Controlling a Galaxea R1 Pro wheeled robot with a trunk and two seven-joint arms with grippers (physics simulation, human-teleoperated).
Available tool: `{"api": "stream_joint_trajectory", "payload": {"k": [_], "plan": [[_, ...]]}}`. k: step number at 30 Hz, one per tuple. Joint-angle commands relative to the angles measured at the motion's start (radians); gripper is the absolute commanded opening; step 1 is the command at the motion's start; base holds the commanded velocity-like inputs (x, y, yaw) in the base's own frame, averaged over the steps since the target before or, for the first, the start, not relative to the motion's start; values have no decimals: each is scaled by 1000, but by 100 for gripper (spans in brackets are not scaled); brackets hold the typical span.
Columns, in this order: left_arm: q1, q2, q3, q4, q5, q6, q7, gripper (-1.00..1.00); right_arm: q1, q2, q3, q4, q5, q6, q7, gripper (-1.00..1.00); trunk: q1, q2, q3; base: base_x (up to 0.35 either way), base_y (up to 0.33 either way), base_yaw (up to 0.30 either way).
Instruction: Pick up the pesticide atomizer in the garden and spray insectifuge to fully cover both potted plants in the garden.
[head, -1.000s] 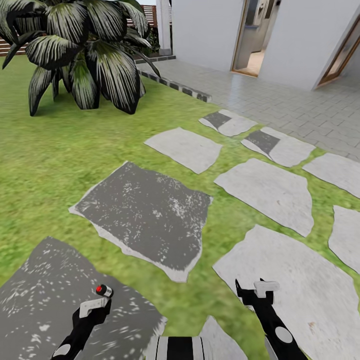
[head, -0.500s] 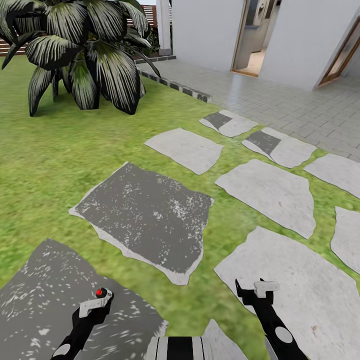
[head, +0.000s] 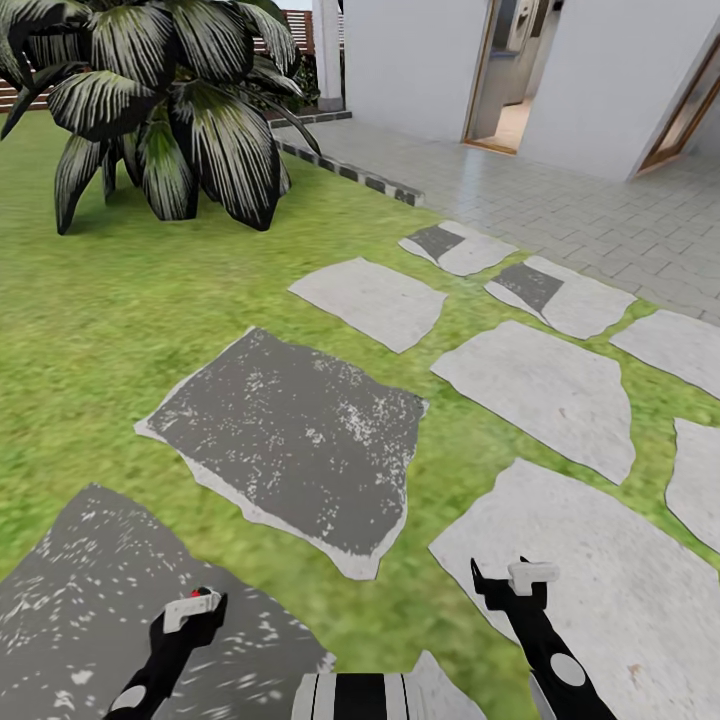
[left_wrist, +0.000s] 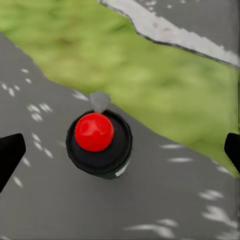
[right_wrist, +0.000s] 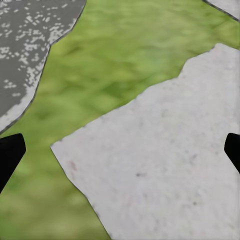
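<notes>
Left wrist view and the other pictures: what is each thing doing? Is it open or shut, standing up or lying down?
left gripper: open, fingers wide apart on either side of the bottle, not touching it.
atomizer bottle: standing upright over the dark stone, red top up, not gripped.
right gripper: open, holding nothing, over a pale stone.
house doorway: open, a room shows inside.
</notes>
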Motion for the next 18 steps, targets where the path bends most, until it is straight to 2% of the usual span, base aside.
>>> {"api": "stream_joint_trajectory", "payload": {"k": [1,5,11,15,18], "plan": [[-1,-1,8,1,4,-2,-10,100,0,0,0,0,0,-3,0,100,0,0,-1,18,0,0],[-1,-4,11,0,4,-2,-10,100,0,0,0,0,0,-3,0,100,0,0,-1,7,0,0],[0,10,16,-2,2,-6,-16,100,0,0,1,-1,0,-3,0,100,0,0,-1,1,0,0],[1,43,16,-2,5,-9,-22,100,0,1,4,-1,-1,-3,0,100,0,0,-4,0,0,0],[1,53,16,-3,6,-10,-24,100,0,1,3,-1,-1,-3,0,100,2,-1,-17,0,0,0]]}}
